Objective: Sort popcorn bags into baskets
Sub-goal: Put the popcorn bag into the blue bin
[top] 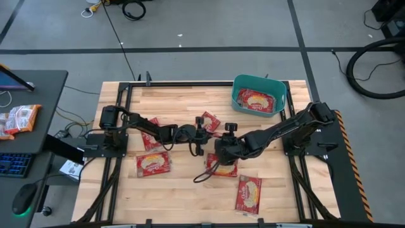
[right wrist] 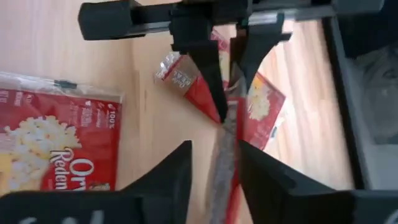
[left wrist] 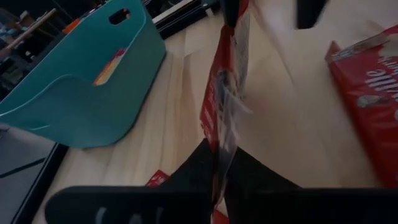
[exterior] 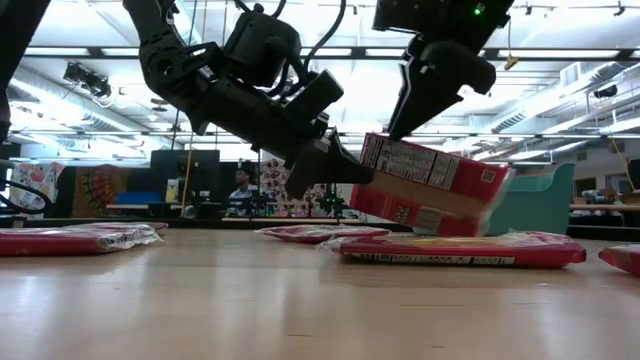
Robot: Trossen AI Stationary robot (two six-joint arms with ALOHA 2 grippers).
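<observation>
Wooden table point(top: 183, 190), teal basket point(top: 238, 85) with seemingly two popcorn bags point(top: 256, 100); left gripper point(top: 201, 134) pinching lifted bag point(exterior: 430, 185), right gripper point(top: 218, 147) parted.

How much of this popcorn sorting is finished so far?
At least one popcorn bag already lies in the teal bin. Mid-table, both arms meet at one raised bag: the left gripper pinches its edge, the right gripper's fingers sit around it. About five bags remain on the table.
</observation>
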